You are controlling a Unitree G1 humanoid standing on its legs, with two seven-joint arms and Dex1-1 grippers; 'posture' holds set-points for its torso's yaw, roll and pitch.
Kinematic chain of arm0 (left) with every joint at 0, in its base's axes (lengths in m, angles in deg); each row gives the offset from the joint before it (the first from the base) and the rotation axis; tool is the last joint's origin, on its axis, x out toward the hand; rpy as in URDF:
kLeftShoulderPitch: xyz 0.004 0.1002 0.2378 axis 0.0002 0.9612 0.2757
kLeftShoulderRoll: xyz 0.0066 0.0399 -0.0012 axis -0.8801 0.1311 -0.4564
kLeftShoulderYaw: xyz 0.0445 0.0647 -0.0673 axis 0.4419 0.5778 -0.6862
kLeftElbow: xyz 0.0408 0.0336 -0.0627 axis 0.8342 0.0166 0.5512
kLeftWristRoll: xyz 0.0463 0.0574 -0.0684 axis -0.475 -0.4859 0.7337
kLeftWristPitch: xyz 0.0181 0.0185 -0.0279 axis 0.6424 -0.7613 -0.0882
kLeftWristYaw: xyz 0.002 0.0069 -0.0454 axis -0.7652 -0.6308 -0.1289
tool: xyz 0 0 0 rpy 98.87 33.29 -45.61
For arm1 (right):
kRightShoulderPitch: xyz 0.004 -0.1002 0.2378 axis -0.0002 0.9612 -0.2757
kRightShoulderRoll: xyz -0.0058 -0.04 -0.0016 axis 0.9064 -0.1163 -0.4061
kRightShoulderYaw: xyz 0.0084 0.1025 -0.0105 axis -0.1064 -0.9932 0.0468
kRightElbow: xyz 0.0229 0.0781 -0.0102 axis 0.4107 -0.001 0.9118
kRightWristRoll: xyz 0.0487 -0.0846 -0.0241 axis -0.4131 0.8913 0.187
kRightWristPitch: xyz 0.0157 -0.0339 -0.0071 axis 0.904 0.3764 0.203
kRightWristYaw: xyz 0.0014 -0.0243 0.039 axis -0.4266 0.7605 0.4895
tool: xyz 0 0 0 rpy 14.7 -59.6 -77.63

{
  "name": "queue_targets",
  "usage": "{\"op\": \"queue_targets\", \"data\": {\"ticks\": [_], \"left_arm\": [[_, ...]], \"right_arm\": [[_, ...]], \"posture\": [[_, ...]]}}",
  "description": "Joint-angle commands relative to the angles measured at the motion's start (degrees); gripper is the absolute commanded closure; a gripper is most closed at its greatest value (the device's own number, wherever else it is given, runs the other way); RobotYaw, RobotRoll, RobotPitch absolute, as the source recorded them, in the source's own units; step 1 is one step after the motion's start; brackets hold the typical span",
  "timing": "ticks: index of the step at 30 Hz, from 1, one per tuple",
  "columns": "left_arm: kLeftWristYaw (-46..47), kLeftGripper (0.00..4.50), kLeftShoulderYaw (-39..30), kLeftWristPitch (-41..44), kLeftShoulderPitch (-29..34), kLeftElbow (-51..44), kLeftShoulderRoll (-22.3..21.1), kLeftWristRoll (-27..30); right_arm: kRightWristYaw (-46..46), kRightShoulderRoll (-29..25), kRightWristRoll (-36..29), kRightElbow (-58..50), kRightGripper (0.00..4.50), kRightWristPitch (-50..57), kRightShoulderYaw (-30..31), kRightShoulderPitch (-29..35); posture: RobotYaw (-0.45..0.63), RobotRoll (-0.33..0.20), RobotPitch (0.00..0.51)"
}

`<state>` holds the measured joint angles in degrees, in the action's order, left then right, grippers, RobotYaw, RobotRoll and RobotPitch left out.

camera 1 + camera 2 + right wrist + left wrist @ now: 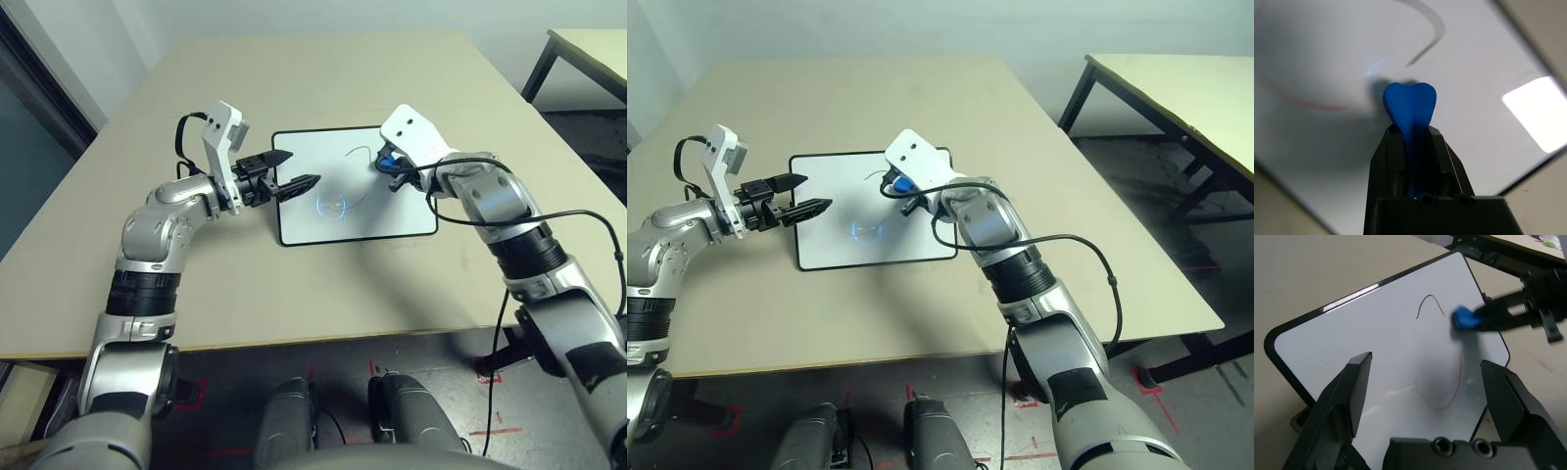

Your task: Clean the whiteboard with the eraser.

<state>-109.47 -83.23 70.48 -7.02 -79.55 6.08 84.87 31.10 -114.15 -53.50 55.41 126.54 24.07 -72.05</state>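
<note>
- Partly done at best: whiteboard (323,211) mid-bench, thin scribbles left.
- Right end effector (1409,105) pinches eraser (1465,317) at board's right edge.
- Left end effector (296,171) spread wide, empty, over board's left edge.

The right gripper (1409,128) hides most of the eraser (1409,104), leaving its tip showing. The whiteboard (1327,58) runs past the wrist view's edges; whether eraser and board touch seems unclear.
</note>
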Motion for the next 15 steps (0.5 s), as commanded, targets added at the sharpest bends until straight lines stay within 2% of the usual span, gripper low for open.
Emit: {"op": "queue_targets", "data": {"ticks": [1, 5, 11, 13, 15], "left_arm": [[0.07, 0.00, -0.02, 0.43, 0.34, -0.74, -0.09, 0.55], [0.17, 0.00, 0.11, 0.31, 0.09, -0.46, 0.14, 0.50], [0.31, 0.00, 0.08, 0.43, 0.28, -0.82, 0.24, 0.62], [0.32, 0.00, -0.06, 0.48, 0.55, -1.09, 0.15, 0.63], [0.40, 0.00, -0.21, 0.54, 0.82, -1.37, 0.07, 0.67]], "right_arm": [[3.06, -1.91, -0.79, -5.10, 4.04, 5.83, 4.80, 3.49], [2.92, -2.00, -0.32, -4.73, 4.04, 5.74, 4.68, 2.97], [-3.20, 3.06, 1.76, 8.48, 4.04, -6.48, -0.79, -6.00], [-3.91, 4.69, 1.85, 11.76, 4.05, -9.55, -1.38, -8.59], [-2.25, 4.79, 2.15, 11.64, 4.06, -9.71, 0.12, -8.43]], "posture": [[-0.04, 0.000, 0.101], [-0.04, 0.000, 0.099], [-0.04, 0.000, 0.096], [-0.03, 0.000, 0.094], [-0.02, 0.000, 0.093]]}}
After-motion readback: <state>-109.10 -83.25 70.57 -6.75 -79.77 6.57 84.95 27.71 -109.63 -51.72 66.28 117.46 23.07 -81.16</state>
